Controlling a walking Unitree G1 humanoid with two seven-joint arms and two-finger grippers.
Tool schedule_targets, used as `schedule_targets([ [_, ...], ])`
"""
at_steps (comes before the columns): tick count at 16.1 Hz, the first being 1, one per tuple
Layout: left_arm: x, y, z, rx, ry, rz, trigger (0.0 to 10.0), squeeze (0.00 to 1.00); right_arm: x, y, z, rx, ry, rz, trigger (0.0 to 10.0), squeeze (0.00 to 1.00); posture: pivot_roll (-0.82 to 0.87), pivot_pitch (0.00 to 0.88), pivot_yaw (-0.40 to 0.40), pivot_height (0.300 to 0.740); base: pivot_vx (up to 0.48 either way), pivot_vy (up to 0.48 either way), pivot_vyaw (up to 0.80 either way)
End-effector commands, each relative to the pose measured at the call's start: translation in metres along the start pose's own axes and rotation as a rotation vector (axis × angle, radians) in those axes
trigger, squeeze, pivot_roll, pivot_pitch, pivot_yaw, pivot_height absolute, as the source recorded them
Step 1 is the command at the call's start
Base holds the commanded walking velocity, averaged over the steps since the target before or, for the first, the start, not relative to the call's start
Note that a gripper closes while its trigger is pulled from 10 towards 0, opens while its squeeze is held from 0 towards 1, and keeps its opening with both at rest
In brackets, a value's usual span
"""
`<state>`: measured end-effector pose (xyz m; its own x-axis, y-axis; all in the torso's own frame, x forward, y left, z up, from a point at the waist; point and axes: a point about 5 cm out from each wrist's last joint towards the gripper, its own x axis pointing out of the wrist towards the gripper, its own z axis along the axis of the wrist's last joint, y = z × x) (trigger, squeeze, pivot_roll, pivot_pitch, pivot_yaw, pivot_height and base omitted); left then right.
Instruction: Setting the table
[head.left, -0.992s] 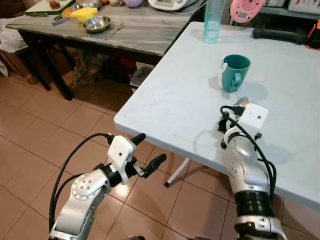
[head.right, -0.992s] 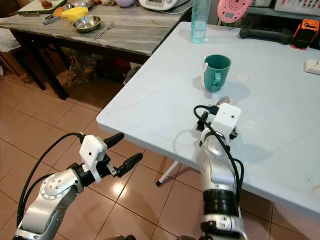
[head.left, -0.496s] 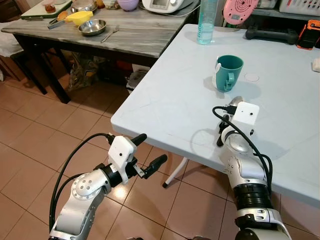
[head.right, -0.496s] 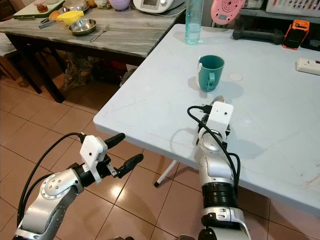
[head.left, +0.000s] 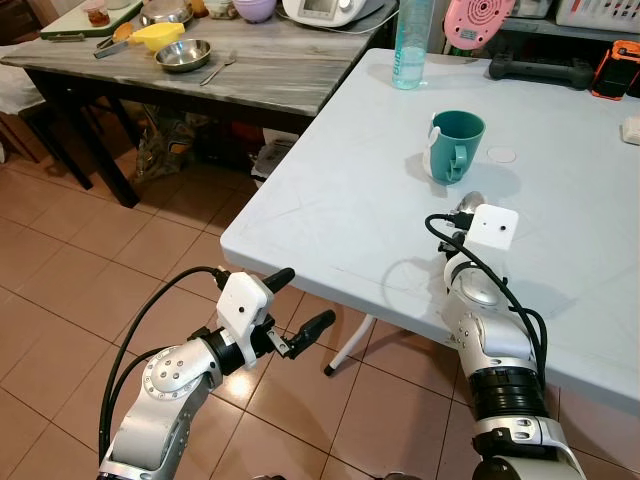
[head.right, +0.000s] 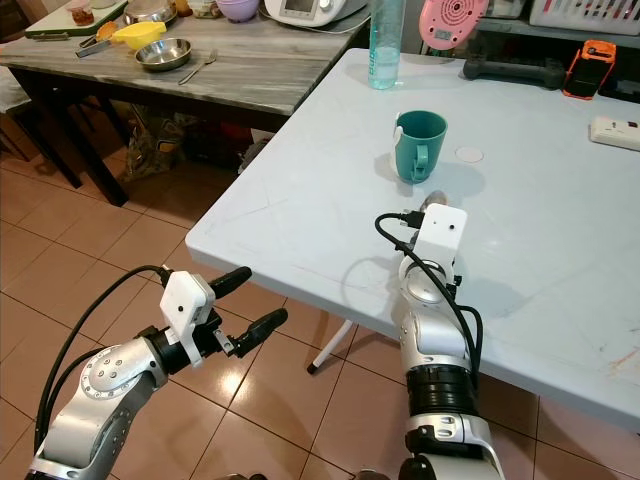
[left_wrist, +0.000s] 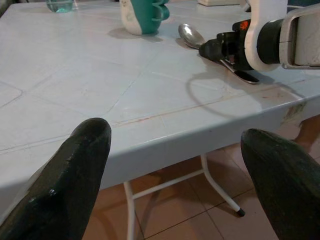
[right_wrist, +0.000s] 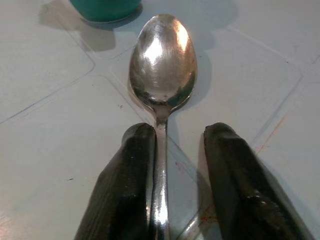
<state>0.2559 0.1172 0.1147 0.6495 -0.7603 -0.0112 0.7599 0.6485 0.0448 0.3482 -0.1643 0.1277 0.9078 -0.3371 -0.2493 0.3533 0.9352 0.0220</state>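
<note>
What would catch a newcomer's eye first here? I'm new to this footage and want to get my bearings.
First the teal mug standing on the white table, with a metal spoon lying flat just before it. The right gripper rests over the spoon's handle, jaws apart, one finger touching it. The left gripper hangs open over the tiled floor, off the table's near edge.
</note>
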Motion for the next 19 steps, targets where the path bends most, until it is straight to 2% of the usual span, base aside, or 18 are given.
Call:
schedule_targets([
  [1,-0.001,0.001,-0.001,-0.004,0.005,-0.003,10.0,0.00,-0.004,0.005,-0.036,-0.029,0.162,0.035,0.0,0.00,-0.03,0.130,0.087,0.740,0.000,0.000,0.00],
  [11,-0.001,0.001,-0.002,-0.005,0.008,0.001,10.0,0.00,-0.007,0.005,-0.040,-0.036,0.169,0.046,0.0,0.00,-0.04,0.129,0.088,0.740,0.000,0.000,0.00],
  [12,0.000,0.000,-0.002,-0.007,0.006,0.002,10.0,0.00,-0.009,0.005,-0.041,-0.001,0.172,0.056,0.0,0.00,-0.04,0.129,0.089,0.740,0.000,0.000,0.00],
  [15,-0.001,0.002,-0.001,-0.007,0.003,0.010,10.0,0.00,-0.016,0.009,-0.042,0.015,0.161,0.135,0.0,0.00,-0.04,0.127,0.089,0.740,0.000,0.000,0.00],
  [16,-0.002,0.002,-0.001,-0.006,0.004,0.013,10.0,0.00,-0.020,0.011,-0.040,0.015,0.137,0.168,0.0,0.00,-0.04,0.127,0.089,0.740,0.000,0.000,0.00],
  [18,-0.005,0.007,-0.002,-0.023,0.000,0.054,10.0,0.00,-0.033,0.017,-0.025,0.001,-0.013,0.294,0.0,0.00,-0.04,0.120,0.085,0.740,0.000,0.000,0.00],
  [19,-0.006,0.015,-0.002,-0.025,-0.012,0.148,10.0,0.00,-0.043,0.022,-0.016,-0.052,-0.118,0.368,0.0,0.00,-0.04,0.118,0.084,0.740,0.000,0.000,0.00],
])
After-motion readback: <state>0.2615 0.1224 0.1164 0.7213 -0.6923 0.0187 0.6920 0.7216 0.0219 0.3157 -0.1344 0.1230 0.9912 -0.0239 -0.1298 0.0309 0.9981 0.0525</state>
